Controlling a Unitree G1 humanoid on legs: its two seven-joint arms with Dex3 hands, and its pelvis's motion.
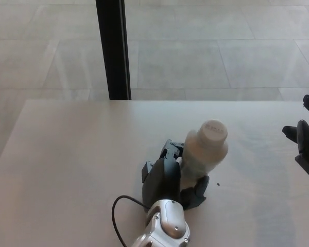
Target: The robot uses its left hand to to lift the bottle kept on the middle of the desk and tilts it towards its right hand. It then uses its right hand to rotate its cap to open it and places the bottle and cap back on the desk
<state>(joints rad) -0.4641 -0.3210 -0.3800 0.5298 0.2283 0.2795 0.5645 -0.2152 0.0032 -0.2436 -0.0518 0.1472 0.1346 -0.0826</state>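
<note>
My left hand (170,177) is clamped around the white bottle (203,154) near the middle of the pale desk (67,164), cap (213,130) on, bottle leaning to my right. My right hand (306,144) hangs at the desk's right edge, fingers apart, holding nothing. Beyond the desk: grey tiled floor (206,51) and a black post (113,49).

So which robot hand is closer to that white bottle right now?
The left. The left robot hand is wrapped around the white bottle, gripping its lower body. The right robot hand hovers apart at the desk's right edge, fingers spread, holding nothing.
</note>
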